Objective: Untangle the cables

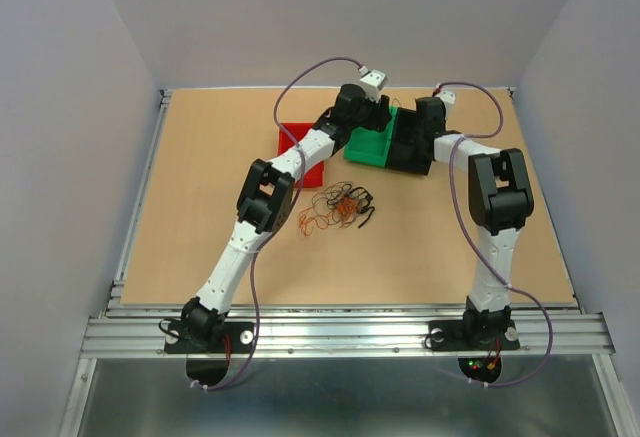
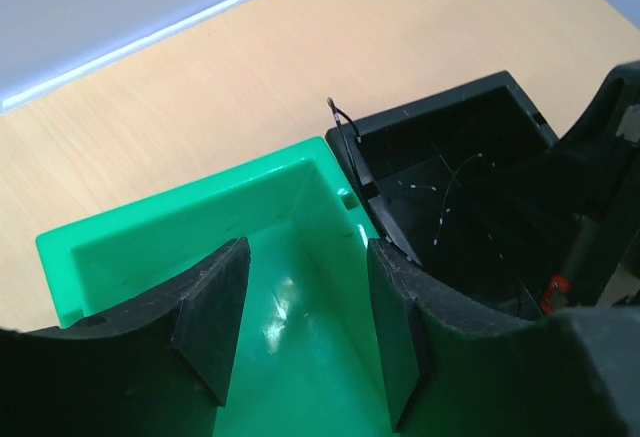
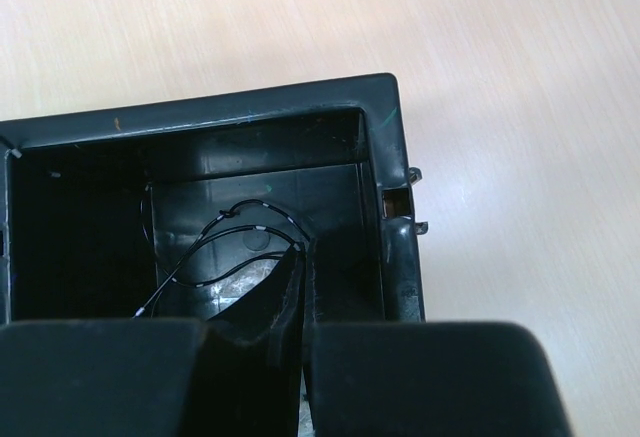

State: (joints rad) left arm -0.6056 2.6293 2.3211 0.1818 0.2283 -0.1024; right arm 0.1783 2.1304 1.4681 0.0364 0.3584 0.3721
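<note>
While the left arm overlaps a red bin, cables lie nearby.

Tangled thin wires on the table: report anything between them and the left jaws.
Left jaws hang open over the green plastic bin; only its near wall and bare wooden table separate them from the black-and-orange wire tangle.

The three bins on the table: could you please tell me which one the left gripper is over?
The green bin, in the middle; its floor shows between the fingers of the left gripper. The red bin and black bin flank it.
</note>
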